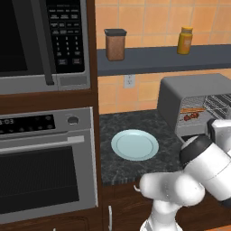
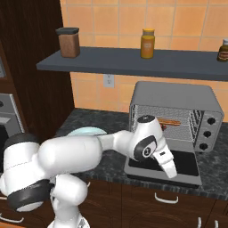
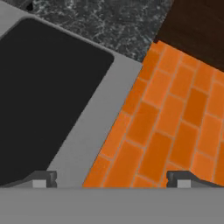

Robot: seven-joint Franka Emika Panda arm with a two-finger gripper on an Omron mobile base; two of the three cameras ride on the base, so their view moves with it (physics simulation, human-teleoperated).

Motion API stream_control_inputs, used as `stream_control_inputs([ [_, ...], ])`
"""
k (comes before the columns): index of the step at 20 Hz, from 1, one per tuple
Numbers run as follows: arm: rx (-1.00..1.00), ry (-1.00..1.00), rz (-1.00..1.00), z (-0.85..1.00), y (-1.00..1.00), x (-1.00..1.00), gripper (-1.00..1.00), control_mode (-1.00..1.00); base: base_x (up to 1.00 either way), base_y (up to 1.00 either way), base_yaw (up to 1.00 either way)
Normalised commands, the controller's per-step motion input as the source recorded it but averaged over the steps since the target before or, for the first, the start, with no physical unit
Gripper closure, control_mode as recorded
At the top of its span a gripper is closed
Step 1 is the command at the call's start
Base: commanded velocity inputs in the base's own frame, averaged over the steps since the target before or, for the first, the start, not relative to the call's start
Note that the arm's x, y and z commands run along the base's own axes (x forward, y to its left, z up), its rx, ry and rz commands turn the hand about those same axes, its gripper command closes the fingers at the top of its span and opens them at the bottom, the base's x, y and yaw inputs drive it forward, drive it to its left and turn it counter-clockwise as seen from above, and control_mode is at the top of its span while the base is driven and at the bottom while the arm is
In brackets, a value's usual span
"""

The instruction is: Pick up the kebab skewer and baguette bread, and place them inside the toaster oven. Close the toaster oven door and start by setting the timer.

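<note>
Your hand [image 3: 111, 179] is spread wide, holding nothing, over the toaster oven door [image 3: 48, 100] (dropped flat). Kebab skewer [image 1: 191, 116] & baguette bread [image 1: 193, 109] sit on racks inside the toaster oven [image 2: 178, 95].

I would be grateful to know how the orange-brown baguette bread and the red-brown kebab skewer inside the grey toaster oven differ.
The orange-brown baguette bread is a plain, smooth, even stick; the red-brown kebab skewer is threaded with small dark red and brown chunks. The baguette bread looks longer, the kebab skewer shorter. The baguette bread lies just above the kebab skewer in the left base view. Both lie inside the grey toaster oven, whose door hangs open.
</note>
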Motion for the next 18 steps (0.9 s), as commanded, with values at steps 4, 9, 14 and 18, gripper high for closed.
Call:
stream_control_inputs([
  [4, 0.0, 0.0, 0.44, 0.45, 0.0, -0.92, -1.0, -1.0, 0.0, 0.0, 0.0],
  [9, 0.0, 0.06, 0.38, 0.28, 0.28, -0.49, -1.0, -1.0, 0.0, 0.0, 0.0],
  [14, 0.0, 0.11, 0.34, 0.01, 0.58, -0.08, -1.0, -1.0, 0.0, 0.0, 0.0],
  [18, 0.0, 0.13, 0.3, 0.0, 0.82, 0.04, -1.0, -1.0, 0.0, 0.0, 0.0],
])
